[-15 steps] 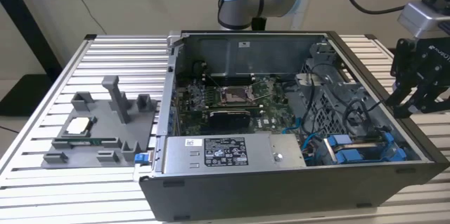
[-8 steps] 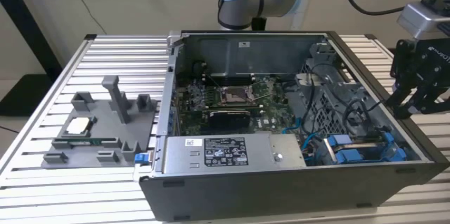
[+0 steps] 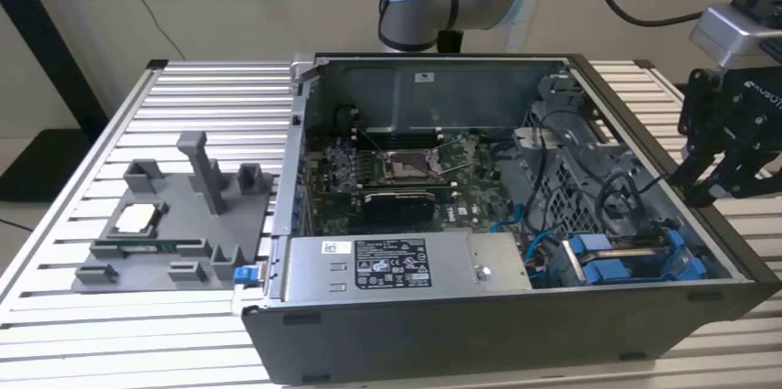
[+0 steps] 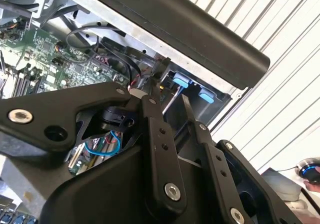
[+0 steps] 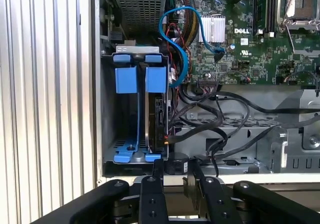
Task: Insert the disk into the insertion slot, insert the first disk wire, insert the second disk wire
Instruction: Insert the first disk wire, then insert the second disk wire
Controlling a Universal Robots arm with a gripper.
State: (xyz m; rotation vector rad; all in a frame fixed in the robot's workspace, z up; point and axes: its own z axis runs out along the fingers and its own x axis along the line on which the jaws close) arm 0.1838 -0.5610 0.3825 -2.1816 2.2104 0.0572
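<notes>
The disk (image 5: 158, 118) stands on edge in its blue carrier (image 5: 156, 79) inside the drive bay at the case's corner, also seen in the exterior view as blue frames (image 3: 624, 259). Beside it sits a second blue carrier (image 5: 125, 80). A bundle of black wires (image 5: 200, 126) runs up to the disk's edge, and a blue wire (image 5: 176, 39) loops from the motherboard down toward it. My gripper (image 5: 175, 166) hangs just outside the case wall in line with the bay, at the exterior view's right (image 3: 711, 189). Its fingers (image 4: 151, 101) stand apart and hold nothing.
The open computer case (image 3: 514, 339) lies on a slatted metal table (image 3: 73, 334). A silver power supply box (image 3: 391, 265) fills its front, the motherboard (image 3: 404, 169) its middle. A grey fixture with parts (image 3: 171, 224) sits at the exterior view's left. A person's hand on a mouse (image 4: 310, 173) is nearby.
</notes>
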